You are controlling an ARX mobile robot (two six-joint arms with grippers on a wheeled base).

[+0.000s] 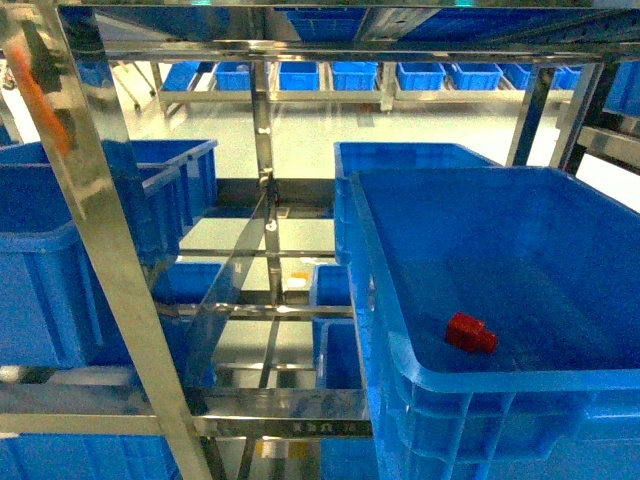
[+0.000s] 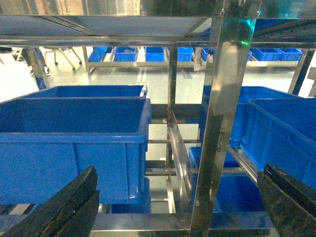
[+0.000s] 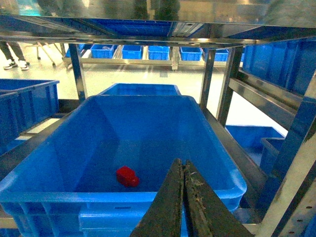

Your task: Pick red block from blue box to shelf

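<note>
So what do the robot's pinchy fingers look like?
They are black. The left gripper has two thick, dark fingers with ridged edges. The right gripper has two long, narrow fingers tapering to a point, with scuffed, speckled surfaces.

Ribbed blue crate (image 1: pixel 40 270), left side, large, with a second crate (image 1: pixel 175 165) directly behind it. Third crate (image 1: pixel 410 158), right rear, only its rim and upper wall seen. Lower crates (image 1: pixel 335 355), one tier down, partly hidden. Row of small blue bins (image 1: pixel 355 75), lined on a low far rack (image 3: pixel 123 61) across the pale glossy floor (image 1: pixel 310 140). Legs in dark trousers (image 3: pixel 12 54), far left, probably one standing person. Orange streak (image 1: pixel 40 90), upper left, too blurred to identify.
</note>
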